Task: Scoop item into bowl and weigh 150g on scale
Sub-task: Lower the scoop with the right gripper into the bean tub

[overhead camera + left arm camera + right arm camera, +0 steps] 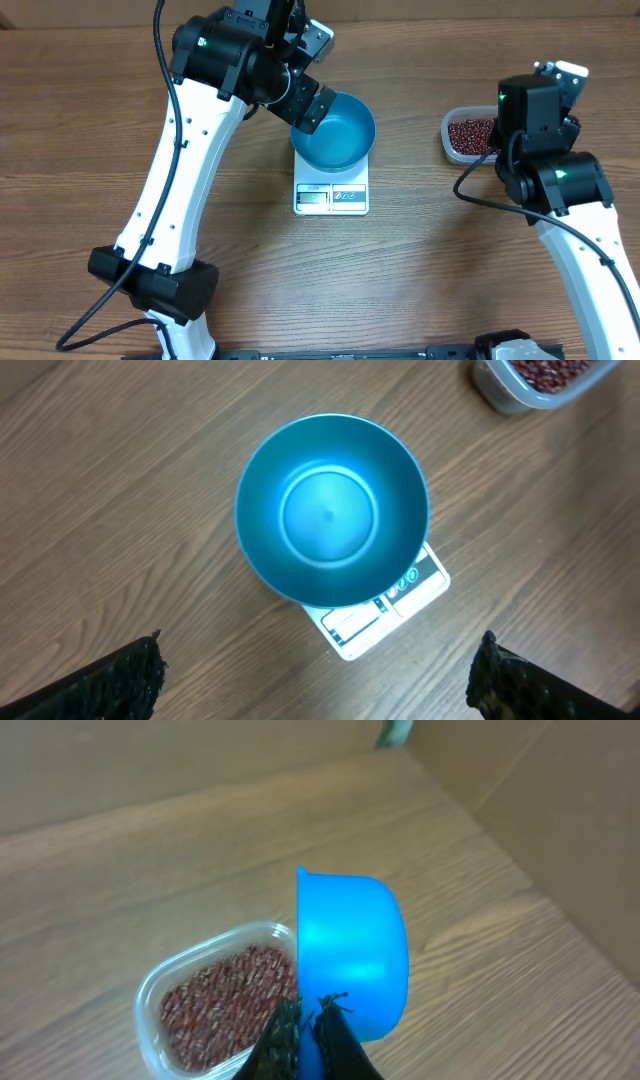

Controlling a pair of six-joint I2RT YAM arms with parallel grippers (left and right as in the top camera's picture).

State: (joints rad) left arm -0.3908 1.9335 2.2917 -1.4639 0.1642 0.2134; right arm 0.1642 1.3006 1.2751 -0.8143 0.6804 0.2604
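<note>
The light blue bowl (pixel 337 133) stands empty on the white scale (pixel 331 197), also seen from above as bowl (pixel 332 508) and scale (pixel 395 610). My left gripper (pixel 310 108) hovers at the bowl's left rim; in the left wrist view the gripper (pixel 320 665) is open wide with nothing between its fingertips (pixel 120 675). My right gripper (pixel 311 1018) is shut on the handle of a blue scoop (pixel 352 948). The scoop is turned on its side at the right edge of a clear tub (pixel 148 995) of red-brown beans (pixel 222 1000); its inside is hidden.
The tub (pixel 468 135) sits right of the scale, partly under the right arm (pixel 545 150). The left arm (pixel 185 160) slants across the table's left half. A cardboard wall (pixel 560 790) rises beyond the table's far right edge.
</note>
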